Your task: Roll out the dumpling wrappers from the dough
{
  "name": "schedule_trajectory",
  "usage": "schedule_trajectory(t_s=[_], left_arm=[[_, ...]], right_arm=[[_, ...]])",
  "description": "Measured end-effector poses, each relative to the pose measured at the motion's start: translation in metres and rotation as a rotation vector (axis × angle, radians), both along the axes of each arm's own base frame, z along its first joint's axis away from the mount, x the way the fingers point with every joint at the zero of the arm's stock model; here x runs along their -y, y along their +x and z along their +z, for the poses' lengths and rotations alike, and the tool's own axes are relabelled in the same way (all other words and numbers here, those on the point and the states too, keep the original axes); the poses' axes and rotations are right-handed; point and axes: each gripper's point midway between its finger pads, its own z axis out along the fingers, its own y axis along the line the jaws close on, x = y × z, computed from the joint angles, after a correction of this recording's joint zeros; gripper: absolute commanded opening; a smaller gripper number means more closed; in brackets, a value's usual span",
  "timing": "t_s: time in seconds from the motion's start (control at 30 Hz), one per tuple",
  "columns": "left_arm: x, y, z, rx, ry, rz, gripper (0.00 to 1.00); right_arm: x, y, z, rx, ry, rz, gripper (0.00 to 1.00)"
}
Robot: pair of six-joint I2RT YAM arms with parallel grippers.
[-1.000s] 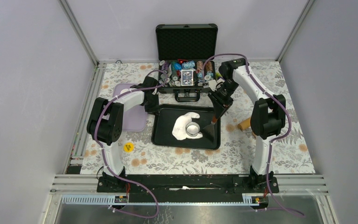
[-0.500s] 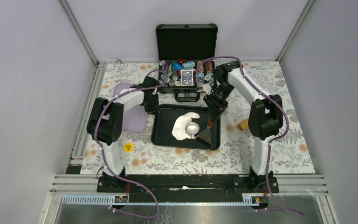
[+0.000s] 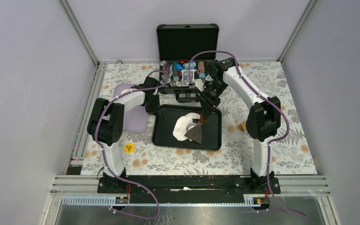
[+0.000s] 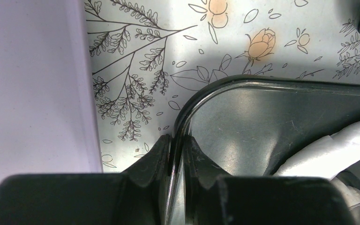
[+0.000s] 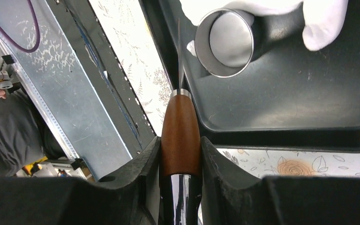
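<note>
Pinching tray rim (image 4: 183,116) — left gripper (image 4: 176,140), wrist-view only

Left arm (image 3: 122,101) low, elbow bent, reaching inward from the left; left hand (image 4: 177,145) pinched tight on the rim of the black tray (image 4: 201,89) at its corner; right arm (image 3: 248,86) arched high, wrist pitched down and inward; right hand (image 5: 180,145) clamped on the wooden handle of the scraper (image 5: 180,122), fingers flanking it.
</note>
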Motion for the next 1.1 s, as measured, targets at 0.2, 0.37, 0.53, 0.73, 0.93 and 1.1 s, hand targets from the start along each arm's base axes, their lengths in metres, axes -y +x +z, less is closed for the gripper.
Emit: schedule_trajectory(t_s=[0.2,0.37,0.53,0.73,0.93,1.1], left_arm=[[0.0,0.0,0.0,0.0,0.001,-0.002,0.0],[0.0,0.0,0.0,0.001,0.002,-0.006,0.0],[0.0,0.0,0.0,0.001,0.002,-0.007,0.0],[0.0,0.0,0.0,0.001,0.002,-0.007,0.0],[0.0,0.0,0.0,0.002,0.002,-0.006,0.0],[0.0,0.0,0.0,0.001,0.002,-0.006,0.0]], right_arm=[[-0.001,-0.002,0.011,0.073,0.019,0.058,0.0],[0.02,-0.015,0.022,0.177,-0.012,0.13,0.0],[0.048,-0.031,0.011,0.201,-0.11,0.182,0.0],[0.055,-0.024,-0.01,0.23,-0.169,0.165,0.0],[0.042,-0.017,-0.011,0.277,-0.178,0.137,0.0],[0.029,-0.015,-0.009,0.312,-0.189,0.134,0.0]])
